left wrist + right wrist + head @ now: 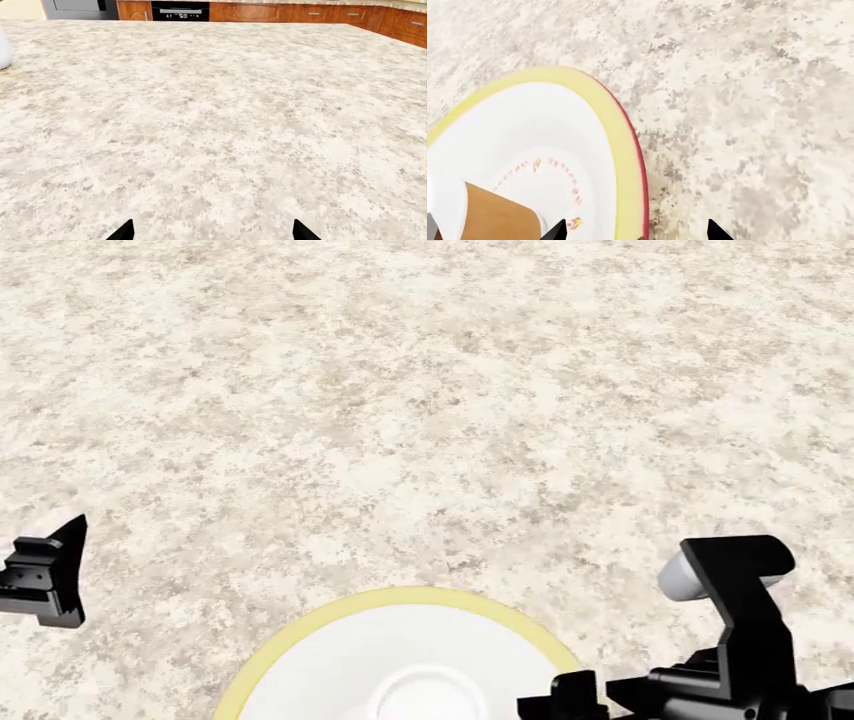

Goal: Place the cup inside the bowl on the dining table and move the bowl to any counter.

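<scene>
Bright, even, flat light; sharp renders, barely any shadows, no glare.

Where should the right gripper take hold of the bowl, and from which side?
Grip the bowl at its thin yellow-green rim on the robot's right side, where the right gripper already hangs open over it. Probably one finger inside and one outside; the cup inside leaves that edge free.

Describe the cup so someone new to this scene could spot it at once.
Start from the pale speckled dining table, then find the wide bowl with the yellow-green rim near the right claw. The cup stands upright inside it: a small tan paper cup with a white lid, the only brown thing against the bowl's white interior.
</scene>
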Controlling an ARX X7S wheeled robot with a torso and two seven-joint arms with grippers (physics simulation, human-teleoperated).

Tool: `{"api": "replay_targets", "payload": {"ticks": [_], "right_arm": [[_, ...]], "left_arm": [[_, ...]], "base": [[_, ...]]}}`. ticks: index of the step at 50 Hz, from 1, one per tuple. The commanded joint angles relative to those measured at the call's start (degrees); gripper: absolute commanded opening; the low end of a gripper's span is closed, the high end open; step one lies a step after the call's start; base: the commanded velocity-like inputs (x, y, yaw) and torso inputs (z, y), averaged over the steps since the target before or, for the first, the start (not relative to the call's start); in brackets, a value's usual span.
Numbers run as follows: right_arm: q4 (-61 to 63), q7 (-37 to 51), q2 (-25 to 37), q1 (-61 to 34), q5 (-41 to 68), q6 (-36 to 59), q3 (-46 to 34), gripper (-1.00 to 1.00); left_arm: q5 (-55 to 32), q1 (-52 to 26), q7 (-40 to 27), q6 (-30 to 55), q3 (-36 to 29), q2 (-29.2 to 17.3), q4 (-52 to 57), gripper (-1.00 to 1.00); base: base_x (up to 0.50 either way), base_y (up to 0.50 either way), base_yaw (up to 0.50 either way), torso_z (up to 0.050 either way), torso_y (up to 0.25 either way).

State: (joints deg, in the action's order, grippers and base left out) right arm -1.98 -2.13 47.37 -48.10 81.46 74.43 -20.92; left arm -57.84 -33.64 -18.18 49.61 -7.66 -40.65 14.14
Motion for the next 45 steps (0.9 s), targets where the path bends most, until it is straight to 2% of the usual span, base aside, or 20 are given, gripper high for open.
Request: {"api": "replay_targets", "payload": {"ticks": [1, 45], "right_arm": [[-1.5, -0.9, 0.3, 0.6, 0.0, -0.2, -0.5, 1.00], [-2.2, -2.8, -1.2, 0.2, -1.1, -0.8, -4.0, 1.00]], "left_arm": [[0.0, 0.0, 0.0, -0.1, -0.1, 0.0, -0.1, 1.00], [-0.1, -0.4, 0.2, -0.8, -0.7, 0.8, -1.0, 1.00]], "base": [[0.00, 0.00, 0.00, 0.000, 0.000], [0.00, 0.00, 0.00, 0.000, 0.000]]}}
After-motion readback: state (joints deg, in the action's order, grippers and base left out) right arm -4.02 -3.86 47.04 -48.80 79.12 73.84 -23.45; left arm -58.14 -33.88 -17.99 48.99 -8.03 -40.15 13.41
